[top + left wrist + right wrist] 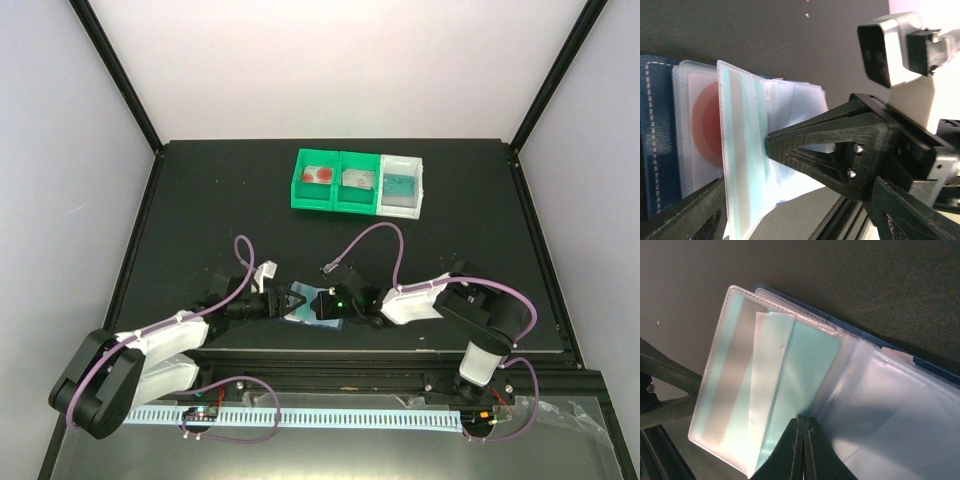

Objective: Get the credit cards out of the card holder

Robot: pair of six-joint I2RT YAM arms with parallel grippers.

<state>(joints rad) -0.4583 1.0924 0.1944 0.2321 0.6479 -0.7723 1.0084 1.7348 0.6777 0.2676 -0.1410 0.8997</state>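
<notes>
Navy card holder (pixel 308 306) btwn L fingers (pixel 690 215), apart | R fingers (pixel 790 455) together at teal card (pixel 810 360) pocket

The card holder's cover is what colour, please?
The cover is navy blue with white stitching; left wrist view.

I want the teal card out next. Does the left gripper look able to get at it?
Probably yes: the left gripper is open with its fingers either side of the clear pocket holding the teal card, though the right gripper's closed fingers are in between. But the card sits inside that pocket.
</notes>
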